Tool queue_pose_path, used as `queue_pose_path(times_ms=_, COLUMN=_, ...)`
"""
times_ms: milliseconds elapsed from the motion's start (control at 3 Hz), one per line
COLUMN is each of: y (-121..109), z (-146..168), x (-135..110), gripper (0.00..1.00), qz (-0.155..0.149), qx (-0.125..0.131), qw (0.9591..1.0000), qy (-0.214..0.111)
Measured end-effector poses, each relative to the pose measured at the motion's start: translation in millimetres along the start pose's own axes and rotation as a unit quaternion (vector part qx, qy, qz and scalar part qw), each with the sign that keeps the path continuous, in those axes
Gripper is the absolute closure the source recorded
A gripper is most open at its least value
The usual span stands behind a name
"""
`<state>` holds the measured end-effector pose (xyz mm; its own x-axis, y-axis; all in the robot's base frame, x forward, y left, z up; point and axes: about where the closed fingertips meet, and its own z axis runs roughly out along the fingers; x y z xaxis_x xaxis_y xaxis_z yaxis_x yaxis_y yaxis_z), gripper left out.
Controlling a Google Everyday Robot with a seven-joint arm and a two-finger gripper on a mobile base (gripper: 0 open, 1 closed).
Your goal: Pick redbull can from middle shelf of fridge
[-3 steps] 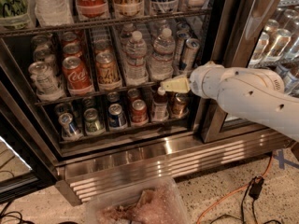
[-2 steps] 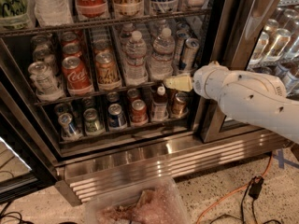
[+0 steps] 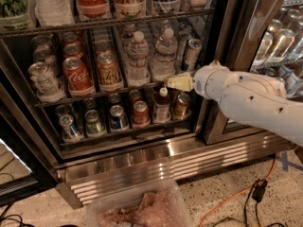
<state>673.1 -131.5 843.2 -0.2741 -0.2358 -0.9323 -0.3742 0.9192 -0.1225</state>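
The redbull can [image 3: 191,54], slim with a blue-and-silver body, stands at the right end of the middle shelf [image 3: 94,95] in the fridge [image 3: 156,161], with another slim can behind it. My gripper [image 3: 176,82], cream-tipped on a white arm, points left at the shelf's front edge. It is just below and slightly left of the can, apart from it.
Red cola cans [image 3: 75,74] and water bottles [image 3: 137,56] fill the middle shelf to the left. Short cans [image 3: 118,117] and a small bottle [image 3: 162,103] stand on the rack below the gripper. The steel door post [image 3: 236,32] is close on the right. A plastic bin [image 3: 142,207] and an orange cable [image 3: 227,197] lie on the floor.
My gripper has barely moved near the middle shelf's front edge. The cans and bottles have not moved.
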Motion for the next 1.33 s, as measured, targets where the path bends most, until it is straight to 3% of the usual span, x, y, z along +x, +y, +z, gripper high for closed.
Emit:
queue_pose_path(times_ms=333, y=-1.5, z=7.1, x=-5.2, gripper=0.00, qz=-0.007, qx=0.004, qw=0.9997, qy=-0.024)
queue_pose_path(times_ms=667, y=-3.2, z=12.6, x=-6.6, gripper=0.13, qz=-0.009, qx=0.010, qw=0.9991, qy=-0.039)
queue_pose_path(times_ms=1333, y=-3.1, z=11.5, x=1.6, gripper=0.24, qz=-0.010, qx=0.018, qw=0.9989, qy=-0.042)
